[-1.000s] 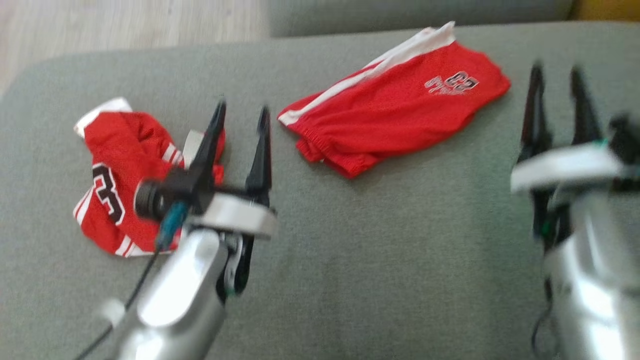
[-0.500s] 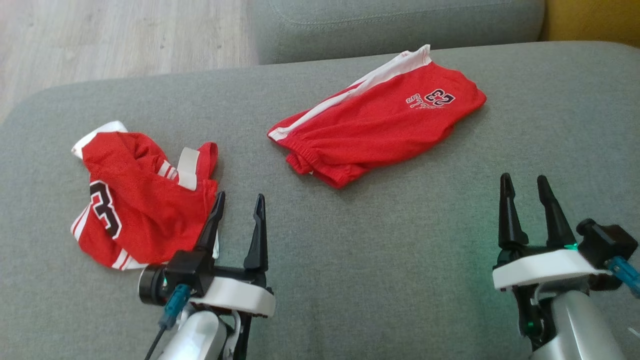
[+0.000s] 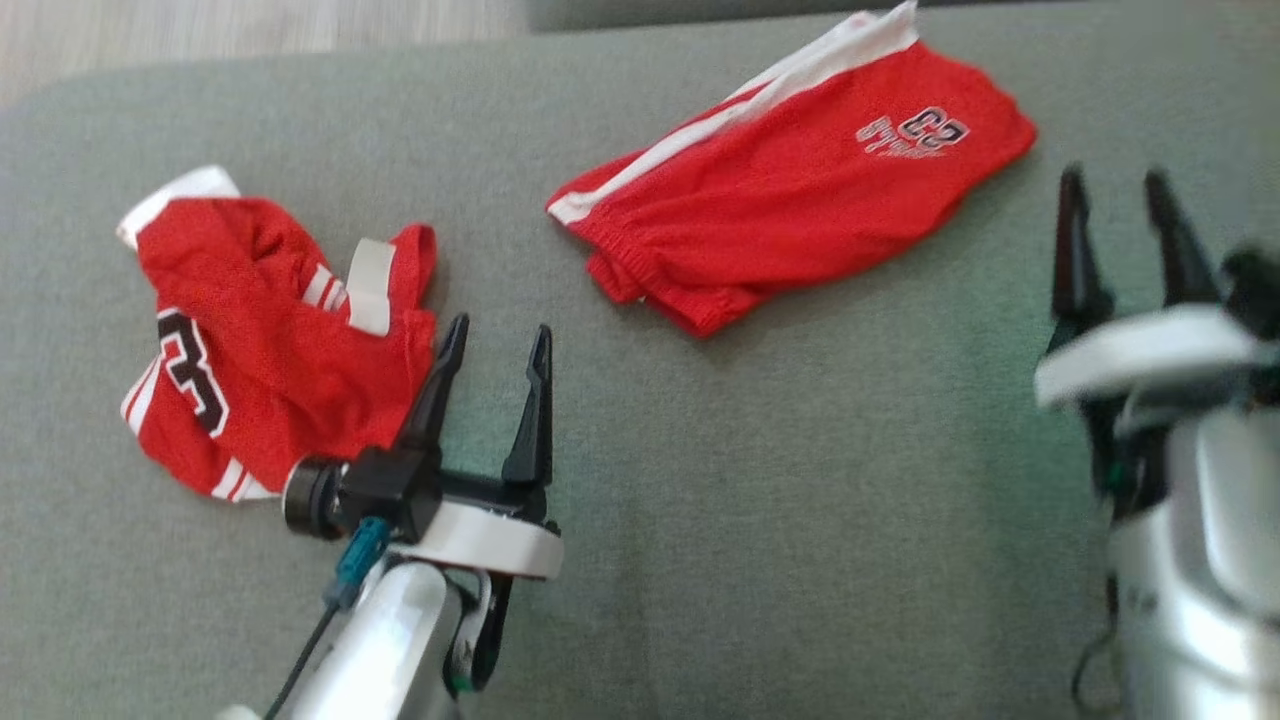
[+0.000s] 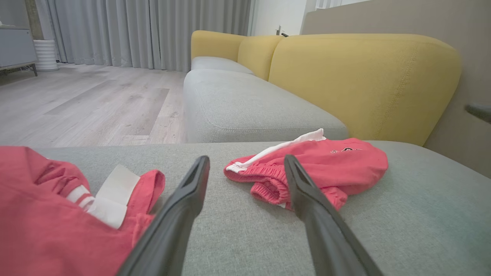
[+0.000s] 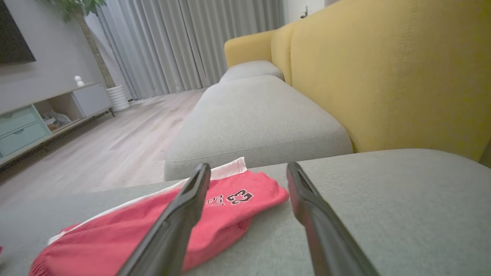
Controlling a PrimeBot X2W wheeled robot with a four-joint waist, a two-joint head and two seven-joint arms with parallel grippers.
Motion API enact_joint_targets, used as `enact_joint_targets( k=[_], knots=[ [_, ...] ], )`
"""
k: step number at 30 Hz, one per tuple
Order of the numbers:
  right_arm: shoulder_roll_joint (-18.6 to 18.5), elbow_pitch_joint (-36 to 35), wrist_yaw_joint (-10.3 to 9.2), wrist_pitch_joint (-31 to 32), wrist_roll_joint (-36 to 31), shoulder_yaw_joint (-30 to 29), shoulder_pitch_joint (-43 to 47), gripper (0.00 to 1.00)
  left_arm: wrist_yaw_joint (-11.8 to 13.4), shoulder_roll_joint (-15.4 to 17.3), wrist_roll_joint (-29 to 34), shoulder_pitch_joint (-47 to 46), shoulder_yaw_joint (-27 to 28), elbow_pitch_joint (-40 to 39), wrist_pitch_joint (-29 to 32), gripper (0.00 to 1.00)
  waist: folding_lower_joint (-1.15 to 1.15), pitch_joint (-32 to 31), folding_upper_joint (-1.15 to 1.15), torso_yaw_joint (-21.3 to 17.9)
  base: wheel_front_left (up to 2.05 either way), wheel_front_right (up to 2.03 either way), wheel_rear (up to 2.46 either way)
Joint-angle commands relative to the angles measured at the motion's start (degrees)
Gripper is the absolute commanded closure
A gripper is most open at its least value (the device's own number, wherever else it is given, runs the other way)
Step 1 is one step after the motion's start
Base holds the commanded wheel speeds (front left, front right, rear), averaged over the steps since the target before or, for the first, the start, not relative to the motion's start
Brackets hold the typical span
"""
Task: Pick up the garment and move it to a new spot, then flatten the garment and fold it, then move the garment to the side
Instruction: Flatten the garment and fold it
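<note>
Left arm (image 3: 390, 640) low, jaws apart; right arm (image 3: 1200, 520) reaching further forward, jaws apart.

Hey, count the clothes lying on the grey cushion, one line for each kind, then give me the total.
Crumpled red jersey with white trim and a black number: 1
Red fabric shorts with a white side stripe: 1
Total on the grey fabric cushion: 2

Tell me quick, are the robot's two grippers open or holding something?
Left gripper: open, holding nothing, next to the crumpled red jersey.
Right gripper: open, holding nothing.
</note>
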Motion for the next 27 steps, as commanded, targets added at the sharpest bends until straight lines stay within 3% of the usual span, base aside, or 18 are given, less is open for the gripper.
enact_joint_targets(
  k=[1,6,14,18,27],
  knots=[
    [-0.15,-0.61,-0.04,2.01,-0.57,0.26,-4.54,0.00,-0.25,0.04,0.62,-2.63,2.29,-1.44,-0.30,0.00,-0.01,2.67,0.00,1.44,0.00,0.00,0.00],
    [-3.47,7.65,-0.04,10.11,-2.80,-4.87,-15.37,0.00,-1.14,-0.79,1.39,-5.15,2.01,-1.18,-0.30,0.00,-0.01,6.85,0.00,4.40,0.00,0.00,0.00],
    [-9.10,23.69,-0.04,14.41,-6.87,-8.90,-27.77,0.00,-2.17,-1.60,1.27,-7.17,1.41,-0.47,-0.30,0.00,-0.01,11.65,0.00,8.46,0.00,0.00,0.00],
    [-11.37,32.41,-0.04,15.88,-7.22,-8.07,-32.12,0.00,-2.21,-1.77,1.20,-8.22,1.29,-0.66,-0.30,0.00,-0.01,13.37,0.00,10.43,0.00,0.00,0.00],
    [-13.23,42.03,-0.04,16.01,-5.35,-1.83,-36.30,0.00,-1.43,-1.85,0.05,-9.31,-0.07,-1.53,-0.30,0.00,-0.01,14.95,0.00,11.82,0.00,0.00,0.00]
  ],
)
